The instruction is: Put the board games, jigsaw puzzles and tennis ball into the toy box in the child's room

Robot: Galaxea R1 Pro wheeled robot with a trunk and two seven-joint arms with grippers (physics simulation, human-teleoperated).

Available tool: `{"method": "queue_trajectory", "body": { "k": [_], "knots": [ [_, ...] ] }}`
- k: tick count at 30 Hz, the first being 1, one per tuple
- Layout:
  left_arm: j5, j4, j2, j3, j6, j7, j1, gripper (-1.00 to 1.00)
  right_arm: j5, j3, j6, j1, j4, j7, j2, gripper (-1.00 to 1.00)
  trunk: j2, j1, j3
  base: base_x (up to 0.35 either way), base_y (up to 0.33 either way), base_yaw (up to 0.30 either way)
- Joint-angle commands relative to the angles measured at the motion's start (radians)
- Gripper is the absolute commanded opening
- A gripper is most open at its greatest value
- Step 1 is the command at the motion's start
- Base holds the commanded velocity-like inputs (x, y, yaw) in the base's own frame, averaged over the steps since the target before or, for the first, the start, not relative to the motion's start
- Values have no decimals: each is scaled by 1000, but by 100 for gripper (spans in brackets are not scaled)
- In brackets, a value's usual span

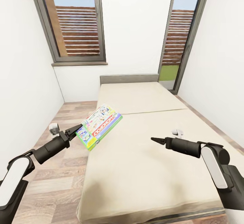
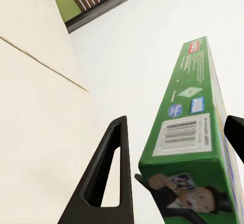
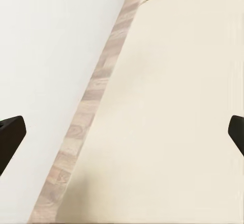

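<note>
A board game (image 1: 100,124), a flat box with green edges and red "Monopoly" lettering, hangs tilted over the left edge of the bed (image 1: 145,170). My left gripper (image 1: 79,130) is shut on its near corner. In the left wrist view the green side of the board game (image 2: 193,127) stands between the two dark fingers of the left gripper (image 2: 175,127). My right gripper (image 1: 155,139) hovers over the middle of the bed with nothing in it. In the right wrist view the right gripper (image 3: 122,132) has its fingertips far apart at the frame's edges, so it is open.
The beige bed fills the room's middle, with a grey headboard (image 1: 128,78) at the far wall. A strip of wood floor (image 1: 64,115) runs along the bed's left side beside a white wall. A window (image 1: 76,24) and a glass door (image 1: 176,41) lie beyond.
</note>
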Motion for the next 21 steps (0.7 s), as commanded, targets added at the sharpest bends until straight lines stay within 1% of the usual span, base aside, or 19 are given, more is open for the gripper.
{"method": "queue_trajectory", "body": {
  "k": [1, 7, 11, 15, 21],
  "knots": [
    [-2, 0, 0, 1, 5, -3, -1, -100, 8, -1, 4, -1, -1, 13, 1, 100, 7, -4, 2, 0, 0, 0],
    [-2, 1, 1, 2, 5, -3, -1, -100, 9, -1, 4, -2, -4, 24, 4, 100, 49, -27, 21, 0, 0, 1],
    [-3, 1, 1, 3, 5, -3, -2, -100, 10, 0, 4, -2, -5, 26, 4, 100, 77, -42, 34, 0, 0, 63],
    [-2, -1, 2, 3, 5, -3, -2, -100, 10, 1, 4, -2, -5, 27, 6, 100, 105, -58, 46, 0, 0, 175],
    [-2, -4, 2, 4, 12, -4, -1, -100, 12, 2, 4, -2, -6, 28, 7, 100, 147, -81, 65, 0, 0, 241]
  ]
}}
